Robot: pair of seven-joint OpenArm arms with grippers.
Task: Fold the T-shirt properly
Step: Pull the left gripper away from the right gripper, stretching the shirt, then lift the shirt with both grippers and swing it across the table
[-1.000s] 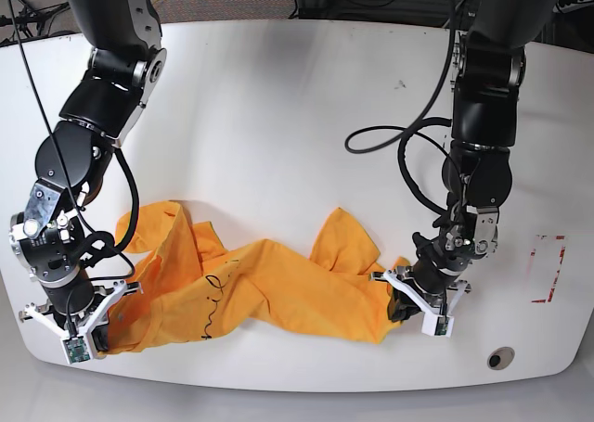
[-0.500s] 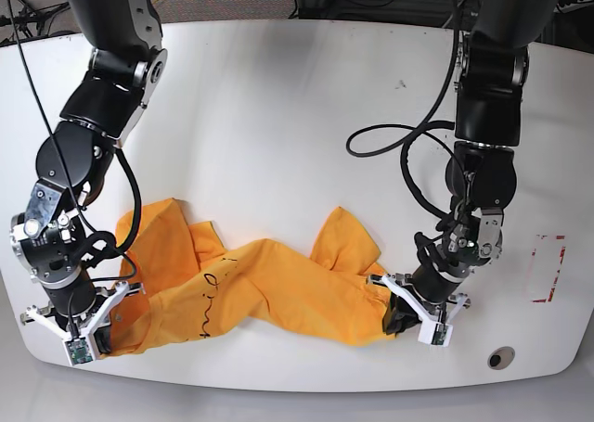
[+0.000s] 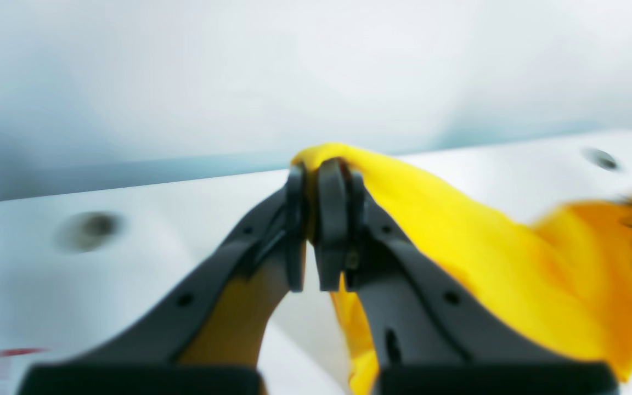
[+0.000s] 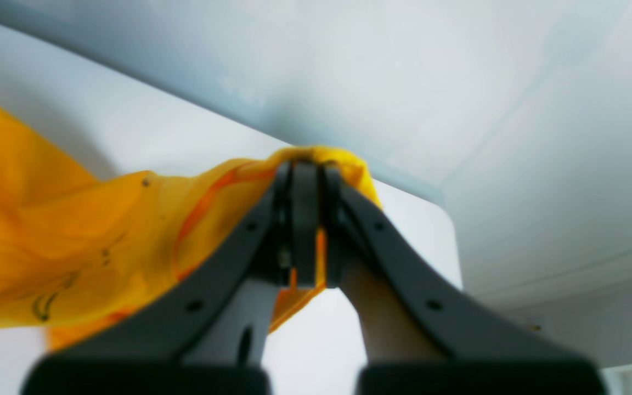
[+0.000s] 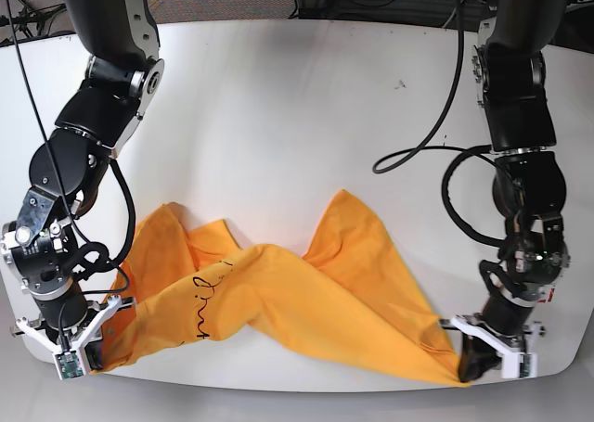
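White smooth desk [image 5: 278,97], with one soft, crumpled orange-yellow T-shirt [image 5: 278,301] stretched along its near edge. Two pincers: the left pincer [image 5: 471,364] and the right pincer [image 5: 93,355] each pinch a corner of the cloth tight.

- Your orange-yellow cloth T-shirt [image 5: 306,297]: soft matt cotton-like knit, creased and rumpled, with flat black printed lettering [image 5: 200,303].
- Your left gripper [image 3: 319,181]: dark grey matt plastic fingers, smooth, with small round holes; fabric pinched between the tips.
- Your right gripper [image 4: 305,186]: same dark matt plastic; its mount looks white plastic in the base view.
- White tabletop [image 5: 278,116]: smooth, hard, faint sheen, a few small scuffs.
- Black arm housings [image 5: 102,116]: semi-gloss shells; black cables [image 5: 422,148] look rubbery.
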